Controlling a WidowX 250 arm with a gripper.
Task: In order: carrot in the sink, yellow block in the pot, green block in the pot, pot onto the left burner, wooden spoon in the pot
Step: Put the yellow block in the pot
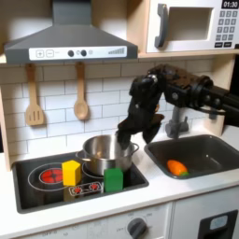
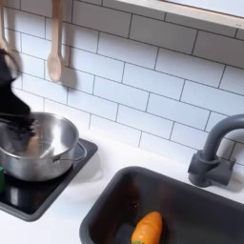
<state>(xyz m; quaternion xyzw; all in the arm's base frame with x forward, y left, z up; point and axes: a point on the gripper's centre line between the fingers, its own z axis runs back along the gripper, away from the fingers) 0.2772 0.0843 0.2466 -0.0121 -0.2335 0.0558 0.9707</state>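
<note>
The orange carrot (image 1: 176, 168) (image 2: 146, 229) lies in the dark grey sink (image 1: 207, 147) (image 2: 195, 195). On the stovetop, the shiny pot (image 1: 106, 152) (image 2: 38, 150) stands on the burner toward the first exterior view's right. The yellow block (image 1: 71, 172) and the green block (image 1: 114, 178) sit in front of it. My gripper (image 1: 127, 140) hangs open just above the pot's right rim, holding nothing. In the second exterior view it is a dark blur (image 2: 15, 103) at the left edge. The wooden spoon (image 1: 81, 94) (image 2: 55, 50) hangs on the tiled wall.
A slotted wooden spatula (image 1: 35, 99) hangs to the spoon's left in the first exterior view. The range hood (image 1: 70, 39) overhangs the stove and a microwave (image 1: 191, 25) sits at top right. The arched faucet (image 2: 215, 151) stands behind the sink.
</note>
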